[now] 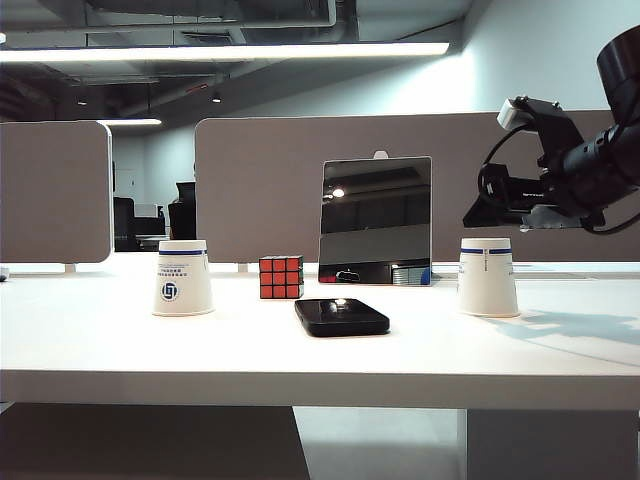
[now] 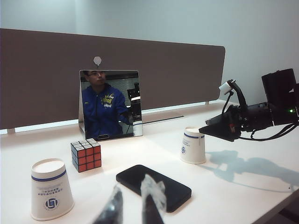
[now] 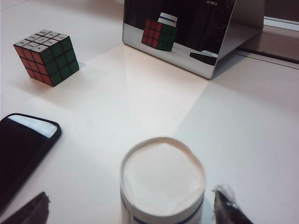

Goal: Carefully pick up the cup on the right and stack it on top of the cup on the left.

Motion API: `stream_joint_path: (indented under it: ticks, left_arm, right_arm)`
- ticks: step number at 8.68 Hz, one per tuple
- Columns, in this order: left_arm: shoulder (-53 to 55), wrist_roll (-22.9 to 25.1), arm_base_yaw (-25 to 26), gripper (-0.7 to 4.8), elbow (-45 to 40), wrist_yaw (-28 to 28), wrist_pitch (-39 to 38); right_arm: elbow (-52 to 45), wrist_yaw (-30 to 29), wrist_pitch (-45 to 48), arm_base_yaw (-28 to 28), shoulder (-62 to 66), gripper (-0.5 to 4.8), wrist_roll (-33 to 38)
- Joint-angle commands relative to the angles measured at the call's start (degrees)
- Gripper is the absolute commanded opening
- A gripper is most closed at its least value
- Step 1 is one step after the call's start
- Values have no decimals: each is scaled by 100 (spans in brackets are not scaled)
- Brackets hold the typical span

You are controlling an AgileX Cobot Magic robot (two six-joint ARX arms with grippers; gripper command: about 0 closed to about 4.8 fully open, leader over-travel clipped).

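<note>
White table (image 1: 320, 345) before grey partition panels (image 1: 330, 180) in a dim office, bearing a propped mirror (image 1: 376, 220), black phone (image 1: 342, 317) and Rubik's cube (image 1: 281, 277). Both paper cups stand inverted, long axes vertical, bases up: right cup (image 1: 488, 277) near the mirror, left cup (image 1: 183, 278) well apart. Right gripper (image 3: 135, 207), fingers spread, hovers above the right cup; left gripper (image 2: 133, 205), raised near the phone, holds nothing, fingers apart.

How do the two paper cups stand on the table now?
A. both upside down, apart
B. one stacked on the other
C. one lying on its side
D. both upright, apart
A: the left cup and the right cup both rest rim-down, with the Rubik's cube and phone between them.
</note>
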Motion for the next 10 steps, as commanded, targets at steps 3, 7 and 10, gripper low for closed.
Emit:
stream_joint_path:
  ticks: [3,7,10]
  left_arm:
    - [2,-22,-2,61,11,-13,79]
    - [2,-20,0,61,11,-13,79]
    - [2,-22,-2,61,11,-13,79]
  right_arm:
    - [63,-13,988,4,562,479,35]
    - [363,-9,1082,4,1128,479,142]
    - [365,-11,1252,4,1128,479,142]
